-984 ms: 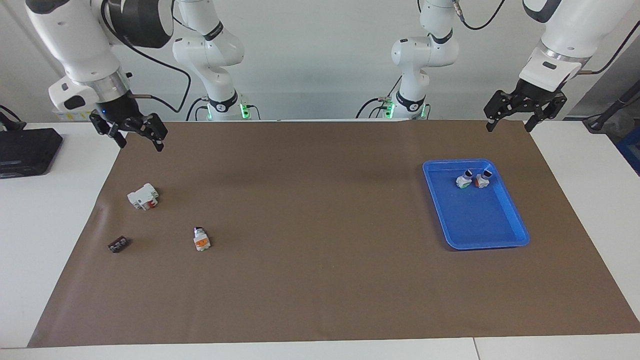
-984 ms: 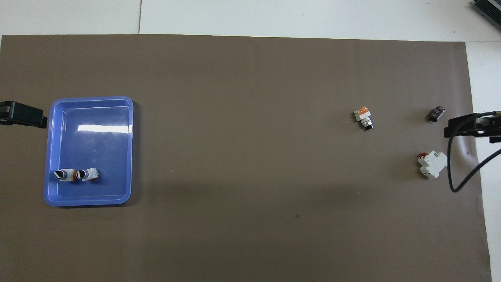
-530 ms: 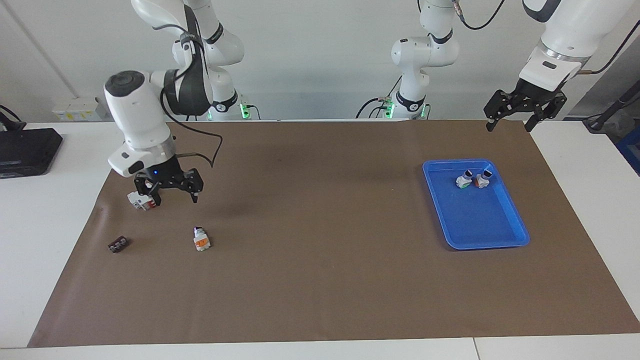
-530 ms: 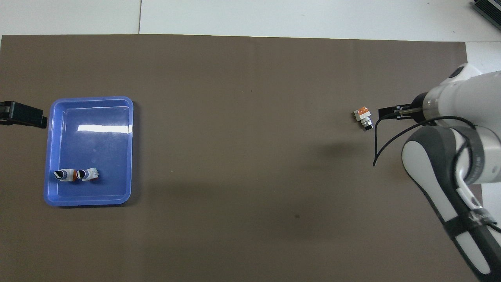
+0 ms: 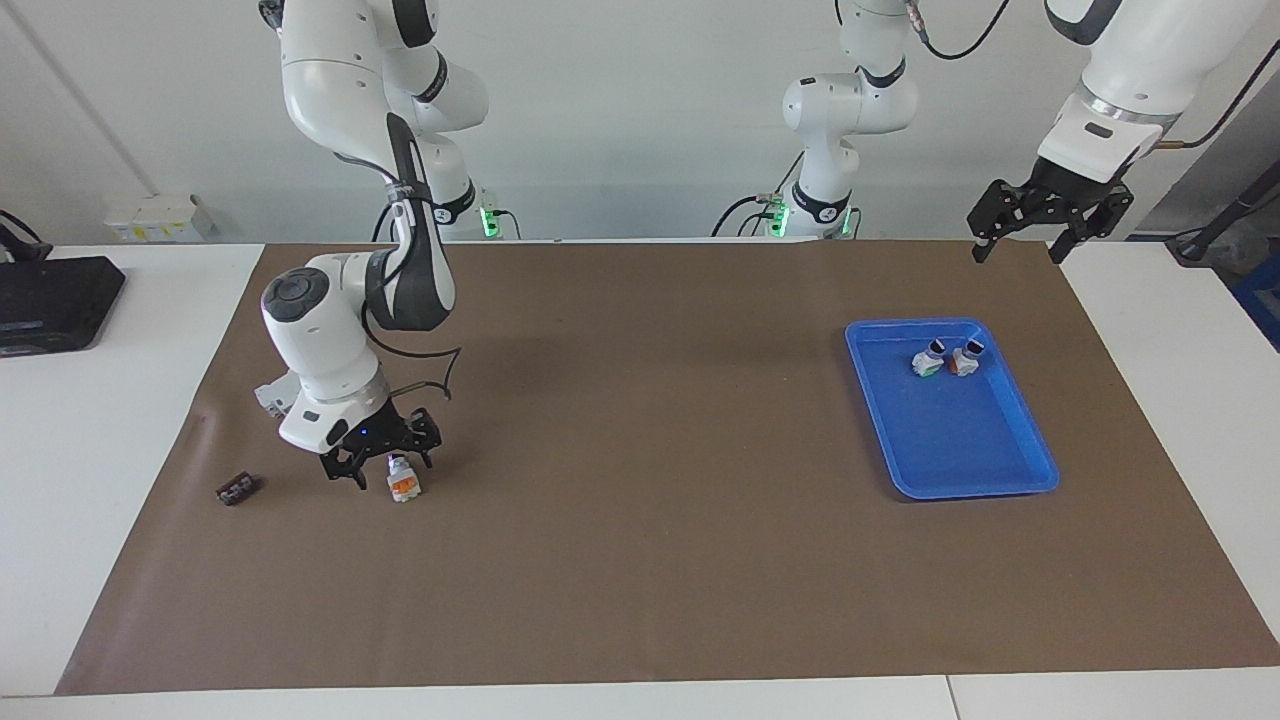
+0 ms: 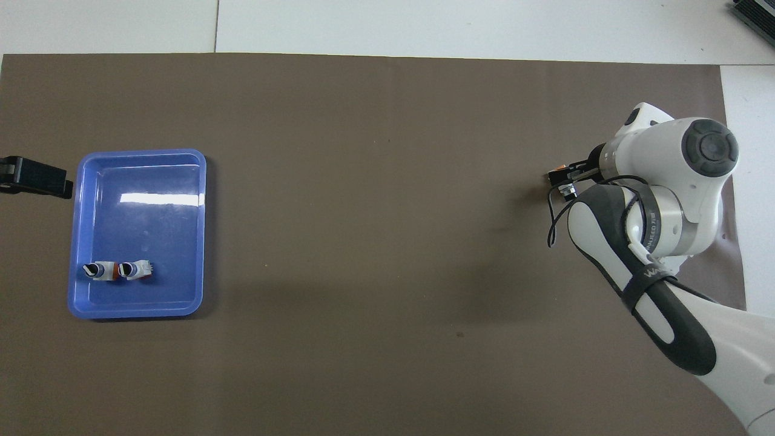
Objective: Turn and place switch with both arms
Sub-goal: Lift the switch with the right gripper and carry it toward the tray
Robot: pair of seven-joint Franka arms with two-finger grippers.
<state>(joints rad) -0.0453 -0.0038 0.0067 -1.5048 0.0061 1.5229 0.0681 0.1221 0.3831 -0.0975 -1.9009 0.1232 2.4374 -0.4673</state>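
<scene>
The switch (image 5: 403, 484) is a small white block with an orange face and a dark knob. It lies on the brown mat toward the right arm's end. My right gripper (image 5: 386, 470) is open and low over the mat, its fingers on either side of the switch's knob end. I cannot tell whether they touch it. In the overhead view the right gripper (image 6: 563, 179) covers most of the switch (image 6: 567, 193). My left gripper (image 5: 1020, 238) is open and empty, waiting in the air over the mat's corner near the tray; it also shows in the overhead view (image 6: 35, 179).
A blue tray (image 5: 975, 470) (image 6: 139, 310) holds two similar switches (image 5: 929, 360) (image 5: 966, 358). A bigger white block with a red part (image 5: 268, 397) is partly hidden by the right arm. A tiny dark brown piece (image 5: 236, 489) lies near the mat's edge. A black device (image 5: 50, 300) sits off the mat.
My right arm has swung out from the mat's corner, past the bigger white block, and come down over the switch. The left arm and the switch have not moved.
</scene>
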